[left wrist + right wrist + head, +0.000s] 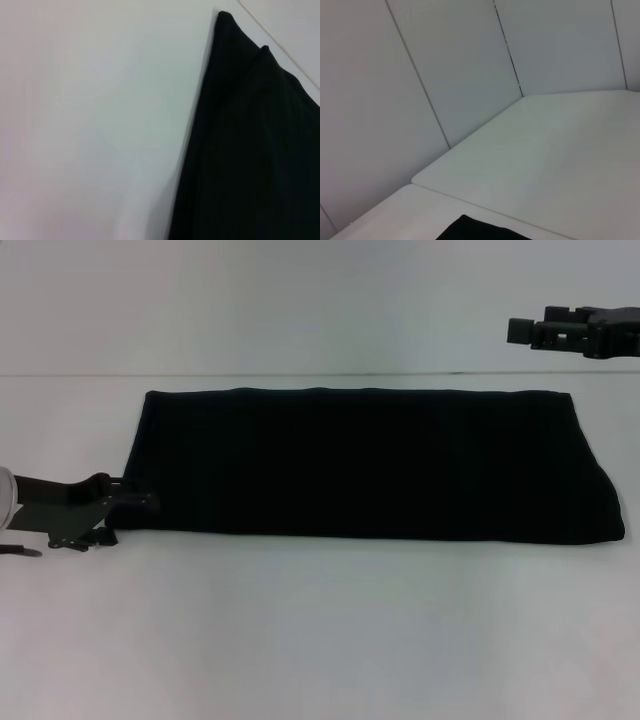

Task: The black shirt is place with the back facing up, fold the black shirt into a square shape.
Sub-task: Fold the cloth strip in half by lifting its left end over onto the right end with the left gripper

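Observation:
The black shirt (370, 465) lies flat on the white table (320, 630), folded into a long plain black rectangle that spans most of the table's width. No lettering shows. My left gripper (140, 498) sits low at the shirt's front left corner, right against the fabric edge. In the left wrist view the shirt (250, 150) shows a layered edge and a pointed corner beside bare table. My right gripper (520, 330) hangs high above the far right, beyond the shirt's back right corner. In the right wrist view only a small tip of the shirt (475, 231) shows.
A white panelled wall (470, 75) rises behind the table, and a seam (300, 374) runs across the tabletop just behind the shirt. Bare white tabletop stretches in front of the shirt and to its left.

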